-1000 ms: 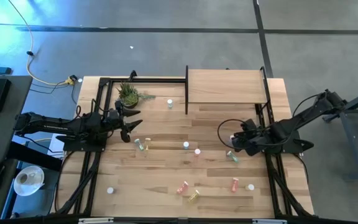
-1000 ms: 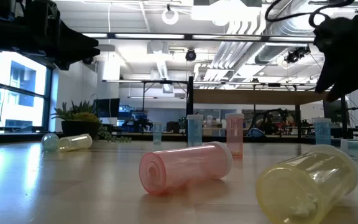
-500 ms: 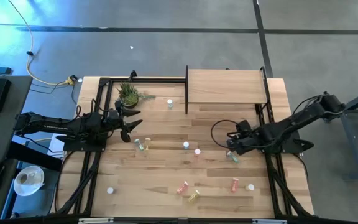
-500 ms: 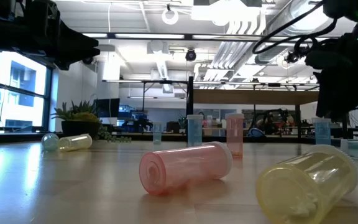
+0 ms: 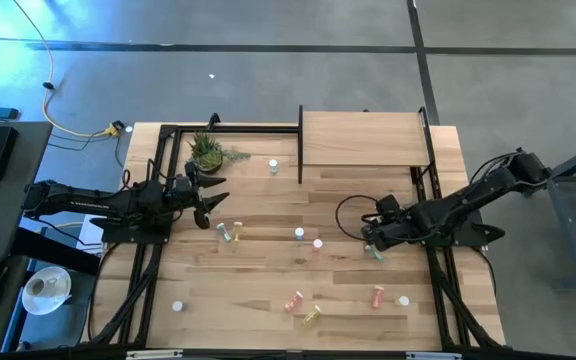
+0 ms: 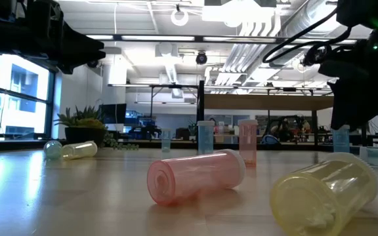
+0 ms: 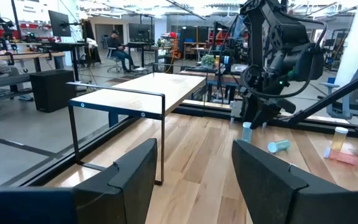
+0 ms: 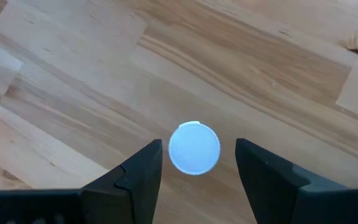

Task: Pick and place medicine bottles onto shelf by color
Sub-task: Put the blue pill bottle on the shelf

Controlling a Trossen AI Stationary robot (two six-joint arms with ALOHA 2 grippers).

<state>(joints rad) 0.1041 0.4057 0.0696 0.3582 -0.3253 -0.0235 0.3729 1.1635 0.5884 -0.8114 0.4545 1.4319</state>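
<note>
My right gripper [image 8: 197,147] points steeply down, open, over an upright teal medicine bottle. Its white cap [image 8: 194,148] shows between the two fingers, which stand on either side without touching it. The left wrist view shows this bottle [image 7: 247,132] under the gripper, with a second teal bottle [image 7: 278,145] lying on its side next to it [image 5: 374,252]. My left gripper [image 5: 208,205] waits open and level at the table's left. The shelf [image 5: 363,138] stands at the far edge. Other medicine bottles lie scattered over the table.
A potted plant [image 5: 208,152] stands at the far left beside a teal bottle [image 5: 273,165]. Pink and yellow [image 5: 311,314] bottles lie near the front edge. Teal [image 5: 299,234] and pink [image 5: 318,243] bottles stand mid-table.
My right gripper has come down and a little toward the table's left, tipping further downward, until its open fingers stand over the upright teal bottle. The bottles have stayed where they were.
</note>
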